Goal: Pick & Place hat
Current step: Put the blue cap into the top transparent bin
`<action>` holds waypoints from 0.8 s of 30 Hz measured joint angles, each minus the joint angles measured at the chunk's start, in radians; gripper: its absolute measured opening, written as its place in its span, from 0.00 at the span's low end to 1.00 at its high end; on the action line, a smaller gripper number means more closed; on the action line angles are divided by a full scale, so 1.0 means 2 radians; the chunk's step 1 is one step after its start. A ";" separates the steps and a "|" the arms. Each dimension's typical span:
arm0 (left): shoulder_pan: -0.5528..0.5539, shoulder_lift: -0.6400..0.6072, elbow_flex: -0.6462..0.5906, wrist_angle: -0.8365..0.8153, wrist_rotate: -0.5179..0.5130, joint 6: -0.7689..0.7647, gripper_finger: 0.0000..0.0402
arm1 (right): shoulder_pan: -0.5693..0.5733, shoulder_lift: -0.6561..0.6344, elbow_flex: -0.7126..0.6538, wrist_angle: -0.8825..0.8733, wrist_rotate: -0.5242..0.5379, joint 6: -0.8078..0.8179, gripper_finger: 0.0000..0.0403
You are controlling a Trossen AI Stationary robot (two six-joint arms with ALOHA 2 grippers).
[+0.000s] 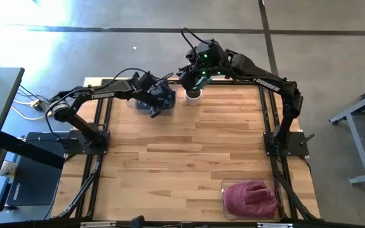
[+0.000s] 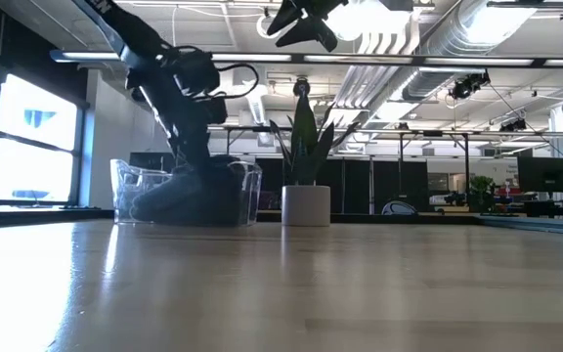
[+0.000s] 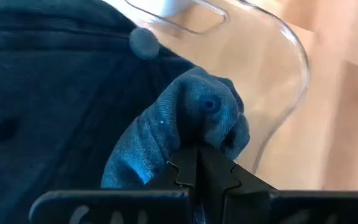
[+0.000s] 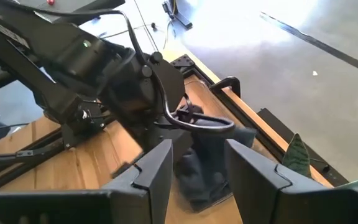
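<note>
Placing stage, the hat being set into the bin. The left tool, at the counter's far edge, is pinched shut on a fold of the dark blue hat, which lies in a clear bin. The right tool hovers nearby, jaws parted and empty, above the potted plant. A red hat fills another bin at the near right corner. Next, a release of the hat in the bin, and the left tool moves away.

White lettering runs along both dark arms in the high view, toward the upper middle of the frame. On the right arm the letters "ROSSEN" can be made out. The lettering on the left arm reads "TROSSEN". Nothing else is legible.
</note>
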 joint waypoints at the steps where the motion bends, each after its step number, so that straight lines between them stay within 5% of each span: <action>1: 0.001 0.001 -0.007 0.017 -0.010 -0.003 0.00 | 0.001 0.000 0.000 0.000 0.000 0.004 0.35; 8: 0.002 0.001 -0.028 0.047 -0.011 0.002 0.00 | 0.010 0.000 0.000 0.013 -0.003 0.009 0.35; 18: 0.002 -0.066 0.075 -0.133 0.034 -0.023 0.00 | 0.008 -0.021 0.000 -0.004 0.001 0.008 0.35; 24: 0.083 -0.078 0.044 -0.084 0.012 -0.045 0.00 | 0.020 -0.048 0.000 -0.052 0.024 0.008 0.35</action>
